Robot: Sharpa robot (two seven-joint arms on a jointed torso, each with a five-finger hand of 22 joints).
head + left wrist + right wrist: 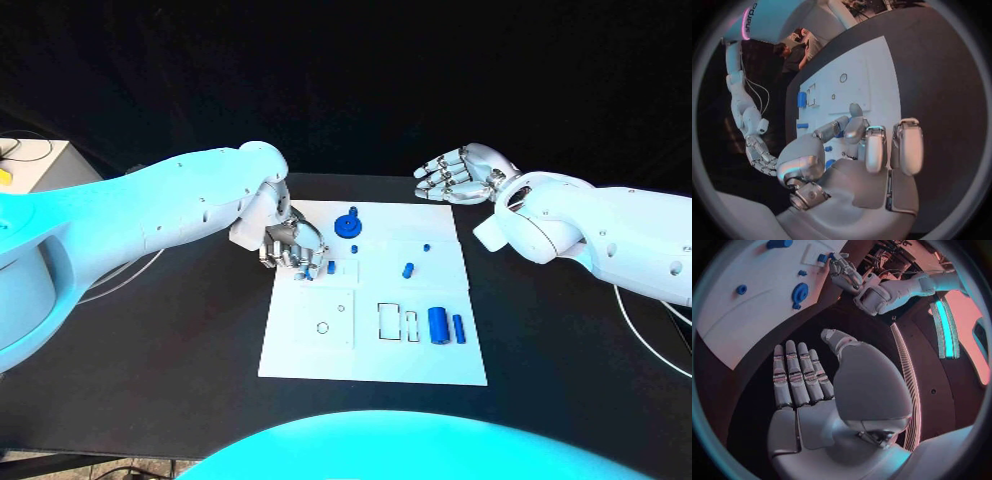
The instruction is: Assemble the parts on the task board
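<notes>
The white task board [310, 350] lies mid-table. My left hand [289, 243] hangs over its far left part with fingers curled down. In the left wrist view, thumb and forefinger [834, 129] are closed above a small blue part [841, 133], which stands by the fingertips in the head view [330, 267]. A round blue disc [348, 225] sits at the far edge, with small blue pegs [408, 269] mid-board and two blue cylinders [437, 326] near the right edge. My right hand [462, 172] is raised beyond the far right corner with its fingers [795, 375] spread, holding nothing.
Outlined slots [392, 320] and a round outline [333, 320] mark the board's near half. White cables [123, 275] run over the black table at the left. The right wrist view shows the disc [799, 292] and my left hand [845, 272] beyond the open palm.
</notes>
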